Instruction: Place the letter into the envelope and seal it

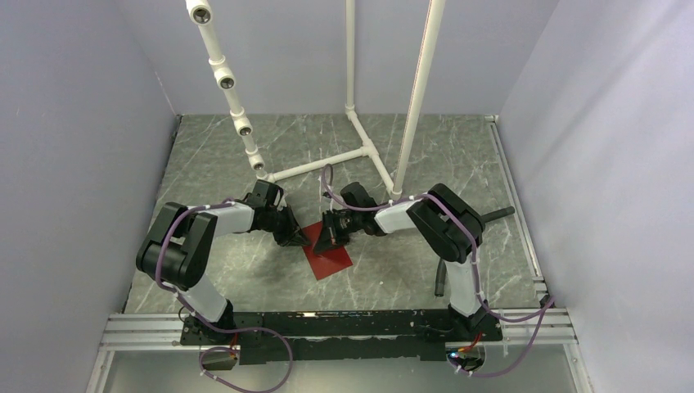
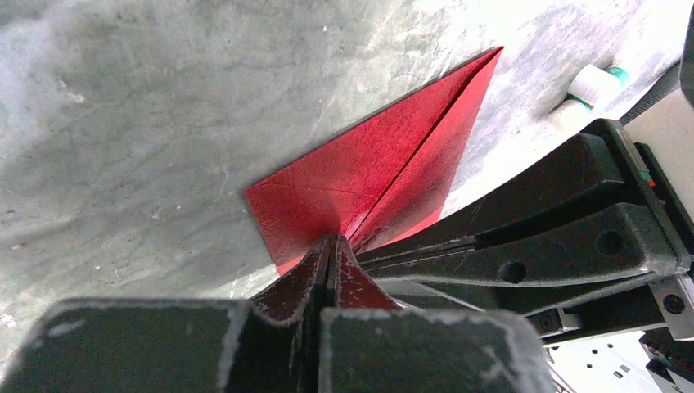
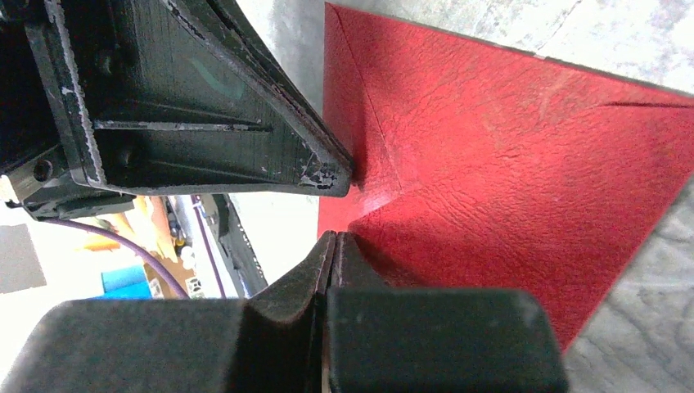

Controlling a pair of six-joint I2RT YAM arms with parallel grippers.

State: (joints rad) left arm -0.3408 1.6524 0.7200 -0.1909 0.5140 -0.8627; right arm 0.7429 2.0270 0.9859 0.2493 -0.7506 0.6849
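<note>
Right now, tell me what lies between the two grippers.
Only the red envelope: in the right wrist view, it fills the gap from left gripper to right gripper.

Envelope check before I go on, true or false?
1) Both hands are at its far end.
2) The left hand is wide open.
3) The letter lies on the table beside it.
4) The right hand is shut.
1) False. The left hand and the right hand meet near the middle of the envelope's left side.
2) False. Its fingers are closed together, with the tips at the envelope.
3) False. No letter shows in any view. Only the red envelope lies on the table by the hands.
4) True. Its fingers are pressed together.
</note>
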